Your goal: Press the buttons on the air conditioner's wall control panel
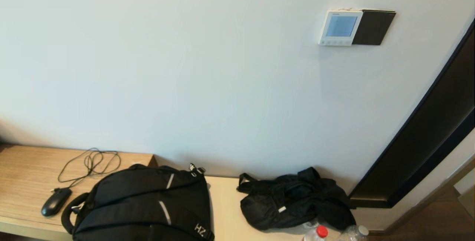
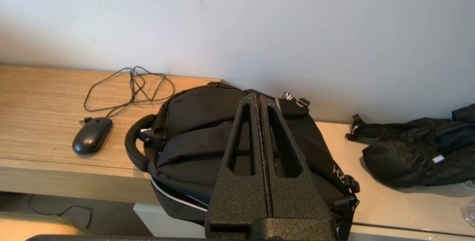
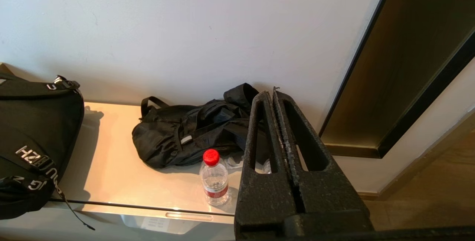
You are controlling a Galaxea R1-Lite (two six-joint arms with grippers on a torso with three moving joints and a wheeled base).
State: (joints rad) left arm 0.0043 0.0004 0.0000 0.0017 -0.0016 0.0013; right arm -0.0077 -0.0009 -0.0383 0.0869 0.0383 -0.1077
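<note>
Panel [image 1: 340,27] sits high on the wall, buttons [image 1: 335,42] untouched. Left tool [image 2: 259,98] and right tool [image 3: 272,93] are fully closed, empty, low over the desk [image 1: 26,170], well below it.

A black backpack [image 1: 143,205] lies on the tabletop [image 1: 22,174]; beside it sit a mouse [image 1: 55,201], a crumpled black bag [image 1: 295,200] and a red-capped bottle [image 1: 316,233].

White wall control panel [image 1: 340,27], pale-blue screen, buttons [image 1: 335,42] beneath
</note>
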